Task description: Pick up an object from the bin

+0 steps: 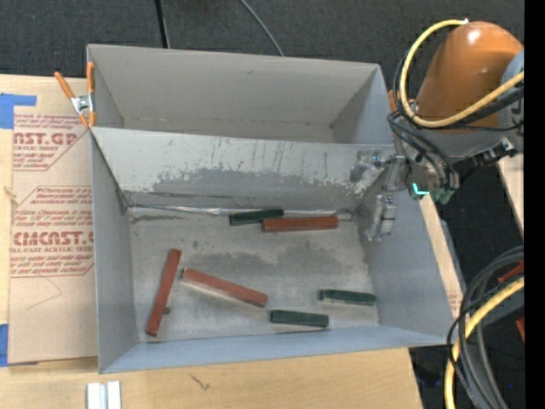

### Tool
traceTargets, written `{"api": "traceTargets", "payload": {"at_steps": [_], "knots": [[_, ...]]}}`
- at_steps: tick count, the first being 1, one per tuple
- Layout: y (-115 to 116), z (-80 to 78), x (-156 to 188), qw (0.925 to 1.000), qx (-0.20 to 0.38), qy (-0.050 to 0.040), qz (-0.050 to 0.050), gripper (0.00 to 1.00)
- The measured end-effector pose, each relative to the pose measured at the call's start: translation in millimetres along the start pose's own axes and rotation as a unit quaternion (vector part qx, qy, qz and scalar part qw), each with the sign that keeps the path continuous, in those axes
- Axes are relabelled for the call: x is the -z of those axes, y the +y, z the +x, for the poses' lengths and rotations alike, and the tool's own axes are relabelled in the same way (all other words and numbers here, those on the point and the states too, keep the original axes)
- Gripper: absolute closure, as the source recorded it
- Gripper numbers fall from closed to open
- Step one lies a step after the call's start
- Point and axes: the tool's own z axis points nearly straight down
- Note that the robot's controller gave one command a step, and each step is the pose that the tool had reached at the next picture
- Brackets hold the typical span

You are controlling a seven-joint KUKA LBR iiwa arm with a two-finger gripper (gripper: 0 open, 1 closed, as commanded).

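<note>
My gripper (381,211) hangs over the bin's right side, above the sloping right wall and just right of the back row of bars. Nearest to it is a red-brown bar (300,223) lying flat along the back of the floor, its right end a short way left of the gripper. A dark green bar (255,217) lies end to end with it on the left. Nothing shows in the gripper.
Two more dark green bars lie at the front right, one (347,296) below the gripper and one (299,319) by the front wall. Two red-brown bars rest at the front left, one slanted (223,287) and one nearly upright (163,291).
</note>
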Motion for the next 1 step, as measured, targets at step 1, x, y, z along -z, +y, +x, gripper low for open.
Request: {"api": "traceTargets", "payload": {"at_steps": [1], "knots": [[0.3, -1.6, 4.3, 1.0000, 0.001, -0.0039, 0.001, 0.00]]}}
